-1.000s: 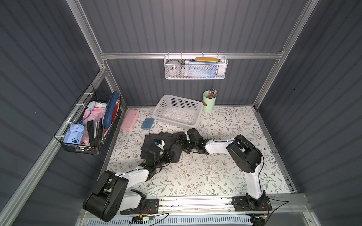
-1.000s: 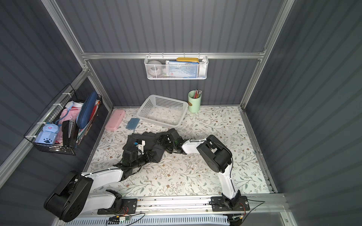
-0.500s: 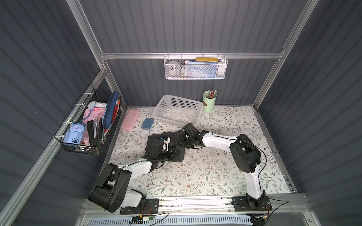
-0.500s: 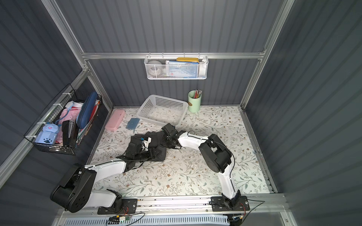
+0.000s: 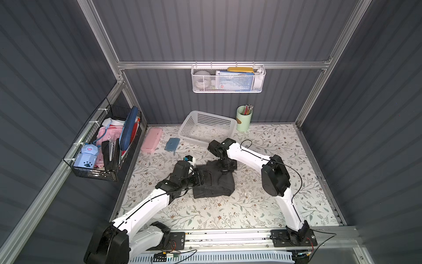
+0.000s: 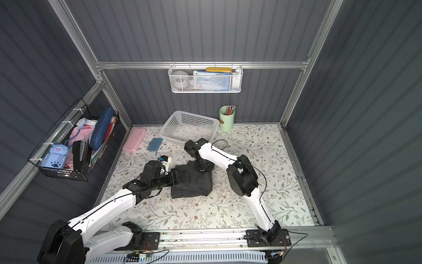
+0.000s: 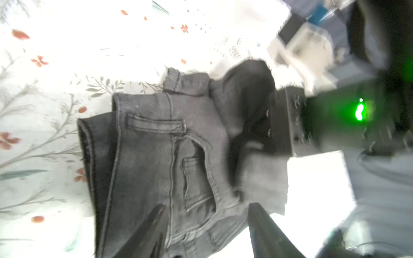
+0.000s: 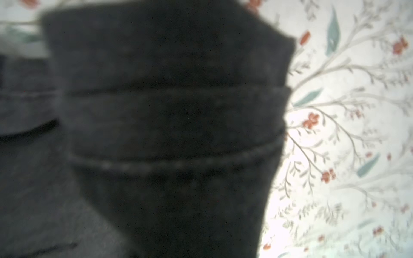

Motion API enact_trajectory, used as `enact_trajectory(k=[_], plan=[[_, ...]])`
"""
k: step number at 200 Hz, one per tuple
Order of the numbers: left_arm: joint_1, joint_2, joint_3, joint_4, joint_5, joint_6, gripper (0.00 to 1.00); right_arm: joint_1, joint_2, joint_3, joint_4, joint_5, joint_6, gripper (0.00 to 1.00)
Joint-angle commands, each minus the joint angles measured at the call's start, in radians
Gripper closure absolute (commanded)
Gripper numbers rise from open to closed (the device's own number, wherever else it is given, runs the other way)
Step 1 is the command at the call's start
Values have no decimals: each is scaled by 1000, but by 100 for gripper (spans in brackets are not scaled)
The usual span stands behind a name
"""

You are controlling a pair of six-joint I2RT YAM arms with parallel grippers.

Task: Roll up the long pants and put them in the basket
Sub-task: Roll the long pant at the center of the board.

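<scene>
On the floral table (image 5: 251,205), the long pants (image 5: 217,185) lie mid-table, a half-rolled dark bundle. My right gripper (image 5: 225,170) seems pinched on the far fold. My left gripper (image 7: 206,205) hovers wide apart. Next, I judge: grip and roll.

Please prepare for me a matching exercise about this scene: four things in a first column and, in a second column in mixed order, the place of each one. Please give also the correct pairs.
Things:
1. long pants
2. white plastic basket
3. pencil cup
4. pink case

Places:
a. at the far edge of the table, right of the basket
b. near the table's far left corner
c. in the middle of the table, folded
d. at the far edge, just left of the cup

Pairs: 1-c, 2-d, 3-a, 4-b.
</scene>
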Motion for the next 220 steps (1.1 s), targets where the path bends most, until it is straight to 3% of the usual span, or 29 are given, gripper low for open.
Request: enact_trajectory(k=[1, 37, 56, 64, 68, 72, 96, 175, 194, 211, 220], plan=[[-125, -3, 43, -126, -246, 185, 39, 13, 59, 124, -188, -38, 205, 85], [-263, -81, -1, -72, -364, 320, 35, 12, 219, 410, -333, -160, 337, 81], [-284, -100, -29, -15, -319, 349, 32, 18, 299, 537, -398, -183, 349, 81], [-287, -99, -40, 4, -293, 353, 31, 21, 310, 543, -387, -190, 353, 81], [-288, -95, -41, 10, -284, 352, 23, 22, 312, 541, -388, -195, 362, 81], [-289, -88, -39, 9, -285, 350, 22, 23, 312, 538, -386, -197, 368, 81], [-307, -17, -8, -42, -318, 321, 25, 24, 311, 518, -361, -207, 377, 81], [-372, 230, 27, 34, -464, 308, 20, 30, 263, 479, -305, -264, 380, 82], [-372, 267, 21, 66, -468, 294, 30, 32, 251, 473, -289, -274, 374, 82], [-373, 278, 12, 94, -460, 261, 48, 32, 238, 468, -280, -284, 367, 80], [-373, 280, 10, 100, -458, 239, 63, 32, 231, 461, -271, -290, 359, 74]])
